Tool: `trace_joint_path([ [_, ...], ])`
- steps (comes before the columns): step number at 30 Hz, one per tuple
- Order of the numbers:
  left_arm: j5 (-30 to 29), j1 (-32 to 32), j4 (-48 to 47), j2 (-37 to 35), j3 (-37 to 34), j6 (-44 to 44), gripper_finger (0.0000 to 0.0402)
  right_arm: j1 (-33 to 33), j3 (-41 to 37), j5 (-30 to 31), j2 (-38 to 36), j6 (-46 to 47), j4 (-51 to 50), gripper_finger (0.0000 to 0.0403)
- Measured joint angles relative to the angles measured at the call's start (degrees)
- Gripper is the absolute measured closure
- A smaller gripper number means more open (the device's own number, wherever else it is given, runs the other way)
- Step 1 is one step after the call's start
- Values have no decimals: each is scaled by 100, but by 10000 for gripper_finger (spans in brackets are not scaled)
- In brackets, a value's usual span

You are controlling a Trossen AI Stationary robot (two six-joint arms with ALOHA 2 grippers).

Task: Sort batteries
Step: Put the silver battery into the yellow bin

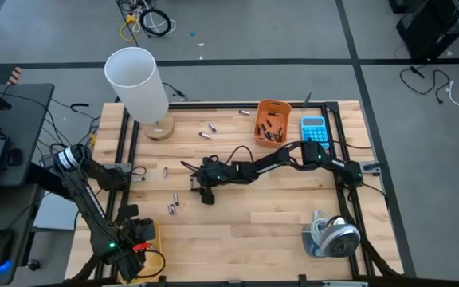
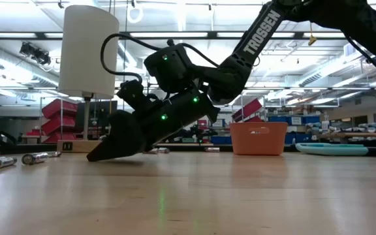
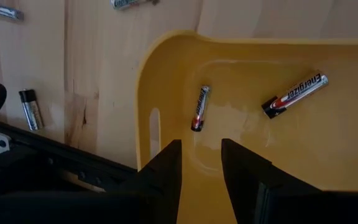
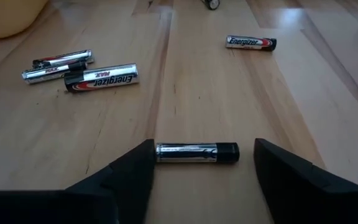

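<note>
The battery (image 4: 196, 152) lies flat on the table (image 1: 269, 215) between the right tool's (image 4: 204, 163) wide-open fingers, untouched; being round, it may roll or skid away if one finger meets it first. The left tool (image 3: 201, 163) hangs partly open and empty over the yellow tray (image 3: 166, 68), where two batteries (image 3: 199, 107) lie.

Wooden table, mostly bare in the middle and at six o'clock.
A tall white lamp (image 1: 138, 82) stands at eleven o'clock, an orange bin (image 1: 272, 121) and blue calculator (image 1: 314, 129) at one, a tape roll (image 1: 332, 236) at five. Loose batteries (image 1: 172, 203) lie left of centre, beside the right gripper (image 1: 205, 194).
</note>
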Motion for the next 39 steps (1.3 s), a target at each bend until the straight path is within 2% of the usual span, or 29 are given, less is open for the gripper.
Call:
trace_joint_path([
  [10, -157, 0, 0, 0, 0, 1, 286, -4, 0, -103, 2, -130, -22, 232],
  [21, -433, 0, -19, 0, 0, 1, 286, -18, -14, -110, -56, -302, -10, 235],
  [24, -500, 33, -63, 0, 0, 1, 286, -67, -27, -271, -158, -299, -100, 235],
  [29, -936, 148, -304, 0, 0, 0, 286, -216, -28, -1146, -446, -16, 2, 235],
  [34, -1381, 175, -781, 0, 0, 1, 286, -390, -26, -2813, -617, 581, 224, 235],
  [37, -2026, 176, -920, 0, 0, -1, 286, -457, -25, -3765, -643, 1181, 782, 235],
  [39, -2666, 187, -938, 0, 0, 1, 286, -474, -24, -3941, -645, 1706, 1079, 235],
])
